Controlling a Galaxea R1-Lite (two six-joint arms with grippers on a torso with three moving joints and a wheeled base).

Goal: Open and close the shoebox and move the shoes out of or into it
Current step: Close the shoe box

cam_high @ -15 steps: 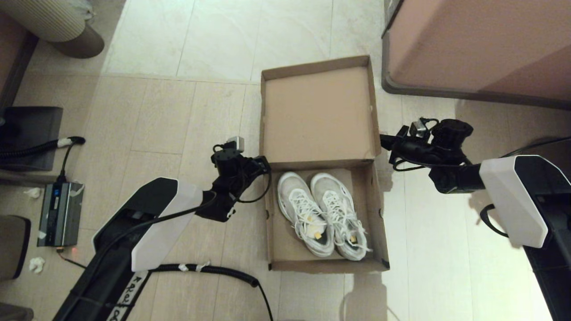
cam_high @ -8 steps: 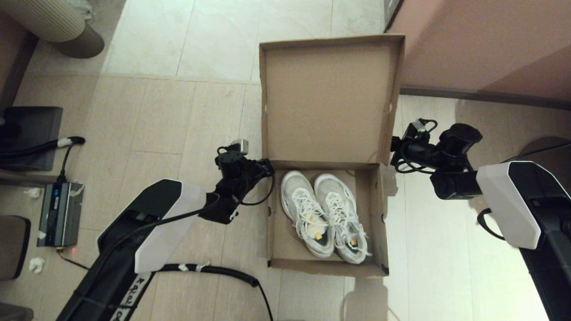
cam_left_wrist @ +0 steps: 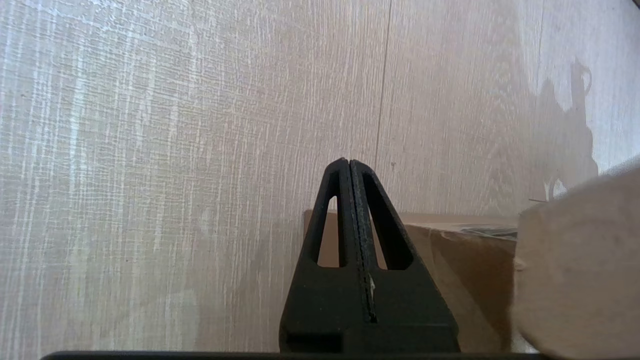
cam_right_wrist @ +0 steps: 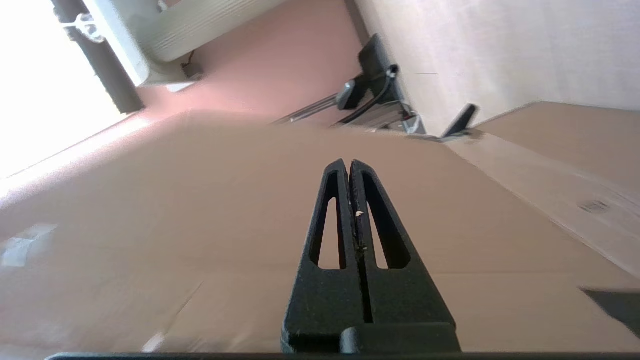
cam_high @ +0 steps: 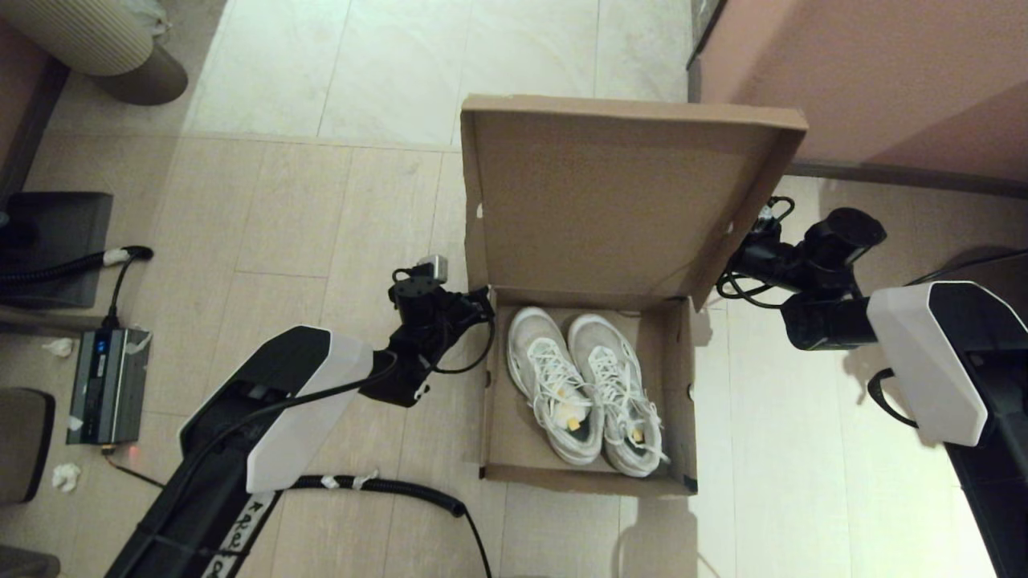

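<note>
Near wall of the shoebox [cam_high: 586, 478]: it sits on the floor [cam_high: 321, 241], closest to the robot, with dark tape at its right corner.

Shoes [cam_high: 590, 385]: both lie side by side inside the box tray, toes toward the hinge, heels and yellowish tags toward the robot; laces are loose on top.

Left hand [cam_high: 474, 303]: just beside the tray's left wall near the hinge end; the left wrist view shows the fingers [cam_left_wrist: 348, 210] pressed fully together with nothing between them, the box corner right behind them. Whether they touch the cardboard cannot be told.

Right hand [cam_right_wrist: 349, 170]: partly hidden in the head view behind the lid's right edge; the wrist view shows its fingers likewise closed tight on nothing, lying against or very near the lid's outer face, which fills that view.

Lid [cam_high: 610, 193]: raised, standing steeply on its hinge and tilted toward the robot, its inner face showing.

Cabinet [cam_high: 883, 72]: large pinkish-brown body beyond and to the right of the box.

Step, as judged: closing the box with the shoes inside, the right hand pushing the lid over.

Risk: the push is a bare contact, not a grip, so the lid could slip off the fingers and drop unevenly.

Risk: the lid's side flaps may catch outside or on the tray walls, or on the left hand, leaving it ajar.

Risk: a sideways push could slide the light box across the floor.
</note>
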